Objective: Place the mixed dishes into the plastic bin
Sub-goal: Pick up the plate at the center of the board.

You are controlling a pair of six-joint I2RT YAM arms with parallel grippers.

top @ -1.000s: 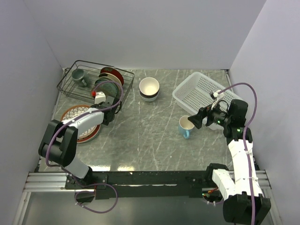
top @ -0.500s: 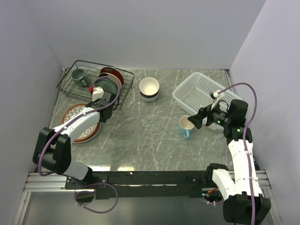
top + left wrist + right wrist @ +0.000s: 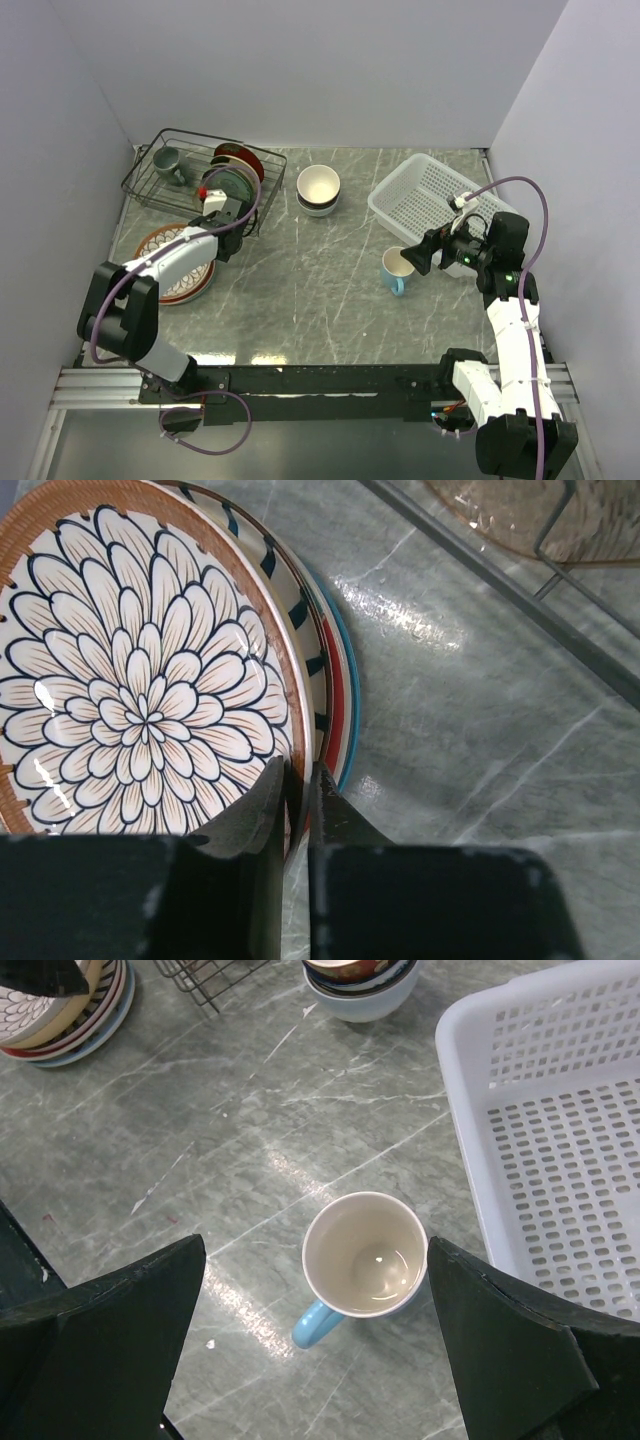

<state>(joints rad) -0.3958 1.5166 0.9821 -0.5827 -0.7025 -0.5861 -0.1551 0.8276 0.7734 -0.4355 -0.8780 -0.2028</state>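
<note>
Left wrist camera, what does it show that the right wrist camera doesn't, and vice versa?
Only left wrist: the left gripper closed on the rim of the brown-rimmed plate, petal pattern clear. Only right wrist: the light blue mug upright beside the plastic bin, plus stacked bowls. Both: the plate stack, the wire rack, the marble table.

Plate stack (image 3: 140, 680) — upright mug (image 3: 365, 1255) beside bin (image 3: 560, 1160)

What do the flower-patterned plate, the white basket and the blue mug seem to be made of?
The flower-patterned plate: probably glazed ceramic; glossy highlights on the painted petals.
The white basket: plastic, fairly matte, with a moulded perforated lattice.
The blue mug: likely glazed ceramic; its shiny cream inside reflects light.
</note>
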